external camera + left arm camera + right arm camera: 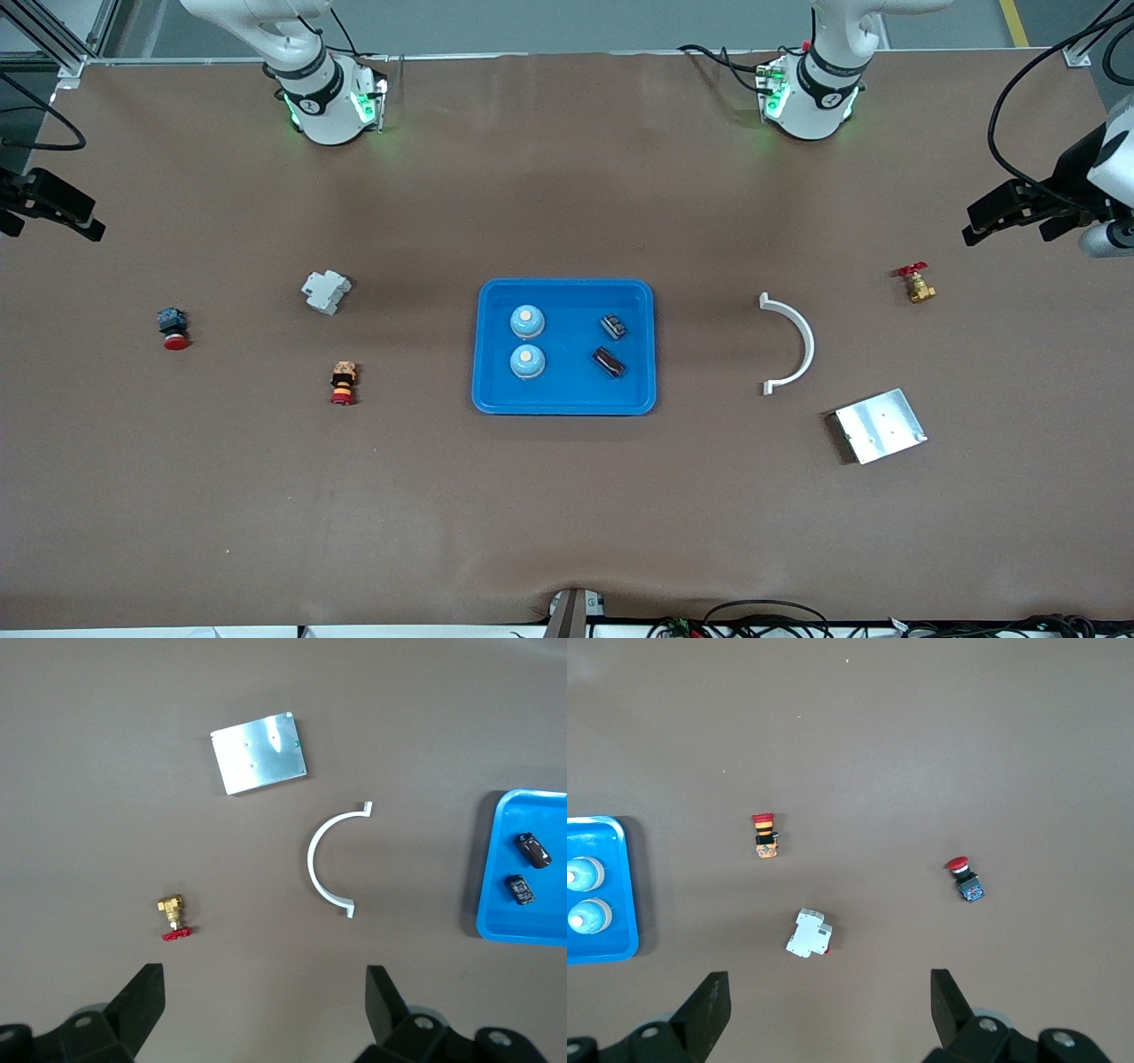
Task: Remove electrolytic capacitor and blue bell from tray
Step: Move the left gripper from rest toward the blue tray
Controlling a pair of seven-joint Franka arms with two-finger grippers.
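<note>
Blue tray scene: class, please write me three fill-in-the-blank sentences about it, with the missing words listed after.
1. The blue tray holds two bells and two ____.
2. The white curved bracket lies between the tray and the brass ____.
3. The left hand and right hand are both ____, holding nothing.

Missing words: capacitors; valve; open

The right hand (824, 1010) is hovering open over a white plastic breaker (808, 935), two red-capped pushbuttons (765, 835) lying near.
</note>
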